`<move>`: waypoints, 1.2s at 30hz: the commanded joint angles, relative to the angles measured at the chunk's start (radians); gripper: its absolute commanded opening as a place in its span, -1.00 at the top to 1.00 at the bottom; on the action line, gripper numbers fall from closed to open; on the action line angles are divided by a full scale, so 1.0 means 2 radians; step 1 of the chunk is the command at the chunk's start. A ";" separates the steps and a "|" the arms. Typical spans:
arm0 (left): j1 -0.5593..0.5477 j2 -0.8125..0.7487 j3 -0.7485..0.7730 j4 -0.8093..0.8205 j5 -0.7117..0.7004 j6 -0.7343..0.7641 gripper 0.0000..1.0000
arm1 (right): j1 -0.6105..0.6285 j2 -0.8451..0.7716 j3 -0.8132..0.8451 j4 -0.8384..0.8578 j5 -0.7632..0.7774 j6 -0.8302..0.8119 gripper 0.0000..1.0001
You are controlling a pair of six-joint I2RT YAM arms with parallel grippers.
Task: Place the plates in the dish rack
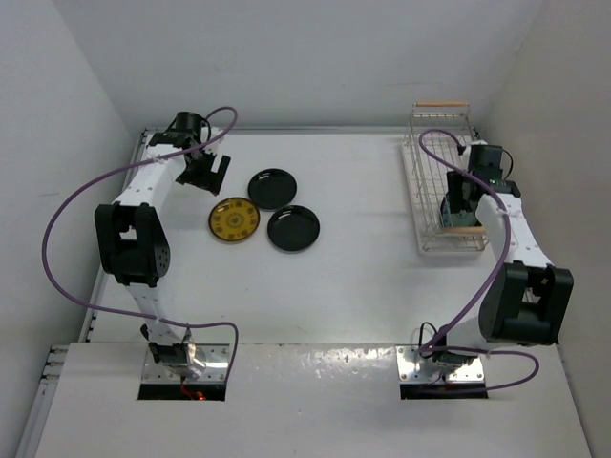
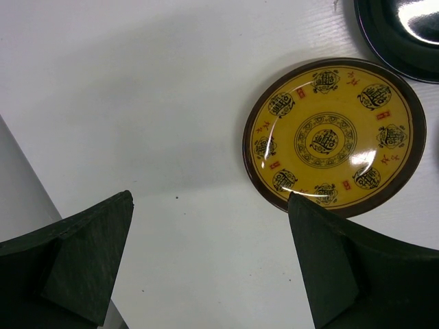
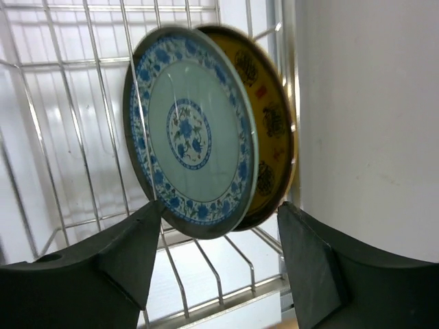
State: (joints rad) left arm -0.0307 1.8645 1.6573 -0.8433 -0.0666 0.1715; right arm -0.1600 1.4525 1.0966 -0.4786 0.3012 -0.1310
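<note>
Two glossy black plates (image 1: 272,188) (image 1: 293,228) and a yellow patterned plate (image 1: 234,220) lie flat on the table at centre left. My left gripper (image 1: 203,170) is open and empty, above the table just left of them. In the left wrist view the yellow plate (image 2: 334,137) lies beyond my right finger, and my left gripper (image 2: 209,205) is over bare table. My right gripper (image 1: 456,208) is inside the dish rack (image 1: 430,162), open. In the right wrist view a pale blue-green plate (image 3: 188,130) and a second yellow plate (image 3: 271,123) stand on edge in the rack wires (image 3: 82,103), just beyond my right gripper (image 3: 219,209).
The rack stands at the far right beside the white side wall (image 3: 363,123), with a wooden handle (image 1: 441,105) at its far end. White walls enclose the table at the back and on both sides. One black plate's edge (image 2: 401,34) shows in the left wrist view, top right.
</note>
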 commanded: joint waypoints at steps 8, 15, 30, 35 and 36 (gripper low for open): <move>0.004 0.002 0.000 0.008 0.001 -0.004 -0.98 | 0.158 -0.034 0.091 0.024 -0.059 0.108 -0.59; 0.004 0.002 0.001 0.008 -0.010 -0.004 -0.98 | 0.279 0.124 0.100 0.110 -0.183 0.283 -0.62; 0.008 -0.003 -0.016 0.013 -0.025 -0.004 -0.98 | 0.323 0.361 0.156 0.182 -0.283 0.432 0.29; 0.013 -0.003 -0.016 0.013 -0.025 -0.004 -0.98 | 0.325 0.348 0.110 0.212 -0.300 0.444 0.63; 0.013 -0.003 -0.016 0.013 -0.025 -0.004 -0.98 | 0.324 0.345 0.106 0.215 -0.300 0.445 0.63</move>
State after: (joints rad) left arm -0.0177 1.8687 1.6272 -0.8322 -0.1055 0.1715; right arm 0.4816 2.1609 1.3540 -0.0792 -0.2802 0.7280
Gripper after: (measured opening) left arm 0.989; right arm 0.185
